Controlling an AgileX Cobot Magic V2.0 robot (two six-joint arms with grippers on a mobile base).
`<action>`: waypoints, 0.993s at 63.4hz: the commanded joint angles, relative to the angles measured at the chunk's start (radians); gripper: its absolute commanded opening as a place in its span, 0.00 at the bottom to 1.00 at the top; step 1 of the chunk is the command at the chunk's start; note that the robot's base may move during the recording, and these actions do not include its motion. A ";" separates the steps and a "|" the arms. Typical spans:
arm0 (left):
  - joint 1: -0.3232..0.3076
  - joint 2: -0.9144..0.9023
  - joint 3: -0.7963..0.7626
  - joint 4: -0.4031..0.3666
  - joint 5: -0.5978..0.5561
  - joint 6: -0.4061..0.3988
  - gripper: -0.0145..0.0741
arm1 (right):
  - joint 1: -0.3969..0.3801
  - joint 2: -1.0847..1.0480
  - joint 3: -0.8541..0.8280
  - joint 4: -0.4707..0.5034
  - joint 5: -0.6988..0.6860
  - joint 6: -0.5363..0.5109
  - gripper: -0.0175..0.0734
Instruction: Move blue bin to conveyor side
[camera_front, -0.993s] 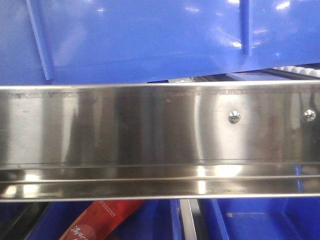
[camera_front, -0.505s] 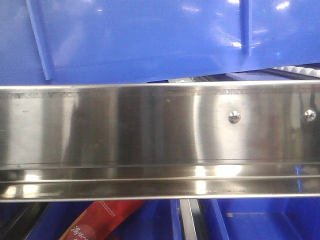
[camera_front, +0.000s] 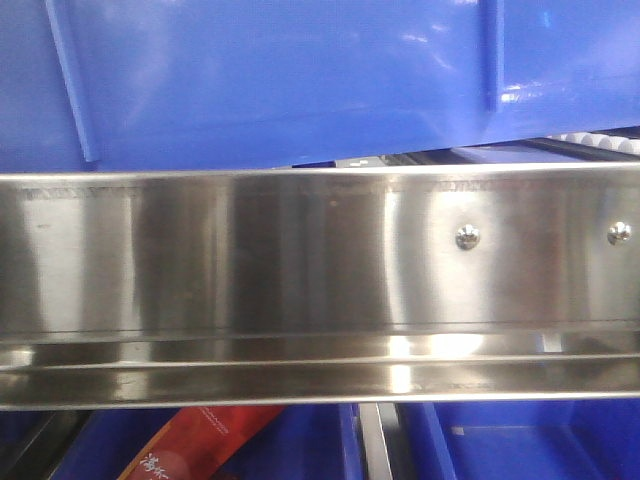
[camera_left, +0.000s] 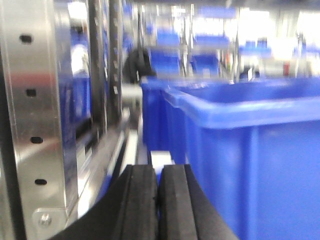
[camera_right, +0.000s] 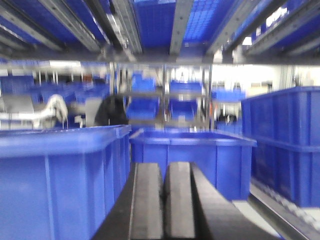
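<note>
I judge this the start of the move. The bin (camera_front: 300, 80) is on the rack (camera_front: 300, 260), not at the conveyor, which no view shows. Its ribbed wall rises just above the rack's front rail. Its lower edge runs at a slant to that rail, and white rollers (camera_front: 600, 140) show under the raised end.

The left gripper (camera_left: 157, 200) hangs between the rack's holed upright and a bin wall. Its pads are pressed together with nothing between them. The right gripper (camera_right: 162, 200) is inside the rack under an upper shelf. Only a thin dark line shows between its pads, and it holds nothing. A blue wall stands close on its left. I take both walls for the same bin, with one arm on each side of it, though the blur keeps me from being sure.

Neither gripper has hold of the bin. Next I need the jaws parted and set over the rolled rim on both sides, or the closed fingers used to shove the bin along the rollers.

Other bins (camera_right: 200, 155) stand deeper in the rack, with more stacked at its far side, so swing room is tight. Below the rack a red packet (camera_front: 190, 445) lies among lower bins. The front rail is what the bin must clear.
</note>
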 joint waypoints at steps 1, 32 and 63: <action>-0.002 0.086 -0.118 -0.014 0.143 0.003 0.16 | -0.004 0.120 -0.144 0.000 0.159 -0.005 0.10; -0.002 0.606 -0.562 -0.054 0.419 0.003 0.16 | -0.004 0.770 -0.755 0.003 0.679 -0.005 0.10; -0.002 0.825 -0.738 -0.117 0.417 0.003 0.16 | 0.036 1.089 -1.151 0.021 0.922 -0.007 0.10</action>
